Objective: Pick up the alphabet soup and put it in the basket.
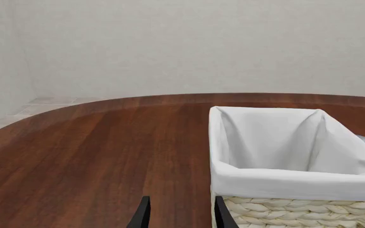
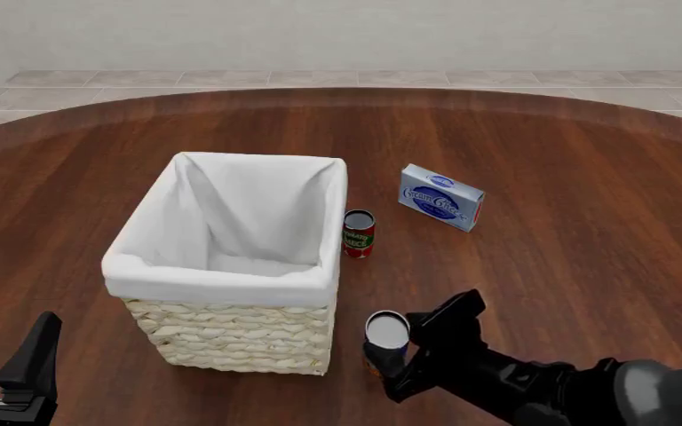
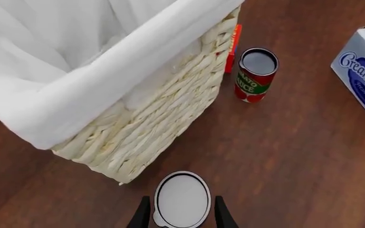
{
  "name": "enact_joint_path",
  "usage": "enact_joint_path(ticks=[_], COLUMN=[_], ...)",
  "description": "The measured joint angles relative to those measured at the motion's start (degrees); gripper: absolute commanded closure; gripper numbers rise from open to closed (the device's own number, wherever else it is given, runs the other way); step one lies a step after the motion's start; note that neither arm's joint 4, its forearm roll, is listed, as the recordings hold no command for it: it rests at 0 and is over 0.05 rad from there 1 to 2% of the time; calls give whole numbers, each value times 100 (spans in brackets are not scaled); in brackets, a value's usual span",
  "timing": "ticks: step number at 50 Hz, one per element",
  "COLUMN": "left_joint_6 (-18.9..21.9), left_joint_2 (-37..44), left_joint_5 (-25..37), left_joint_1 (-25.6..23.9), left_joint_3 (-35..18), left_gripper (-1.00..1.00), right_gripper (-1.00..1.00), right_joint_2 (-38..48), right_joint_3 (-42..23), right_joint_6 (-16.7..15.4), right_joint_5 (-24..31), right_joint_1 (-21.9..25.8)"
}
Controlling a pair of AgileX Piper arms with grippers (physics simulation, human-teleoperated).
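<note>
Alphabet soup (image 2: 386, 330): a small can standing upright on the bench (image 2: 578, 177), near the front edge, just beside the near right corner of the basket (image 2: 225, 277). Its long axis is vertical and the pale round top faces up.

Right end effector (image 2: 391, 350): it is at the can – in the right wrist view the can top sits between the two dark fingers (image 3: 142, 214), one on each side. The fingers look close to the can wall, but I cannot tell whether they press on it or are only around it.

Left end effector (image 1: 180, 214): low at the near left of the bench, well apart from the can, fingers parted with nothing between them.

Nearer arm: clearly the right one; it reaches in low from the near right, forearm slanted toward the can.

Key relation: the basket opening lies up and to the left of the can, so the coming move is probably a lift above the cloth rim, then a short carry to the left and farther.

Other things: a red-and-green can (image 2: 358, 233) and a blue-and-white box (image 2: 440, 197) stand farther back, right of the basket – not in the way.
</note>
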Motion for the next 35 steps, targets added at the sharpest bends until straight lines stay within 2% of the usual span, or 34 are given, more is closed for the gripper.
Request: enact_joint_path(ticks=[35], left_joint_6=[0], left_joint_2=[0], left_joint_5=[0], left_joint_1=[0], left_joint_3=[0], left_gripper=[-100], right_gripper=[-100], right_joint_2=[176], right_joint_3=[34], right_joint_6=[38], right_joint_5=[-143], right_joint_1=[-13])
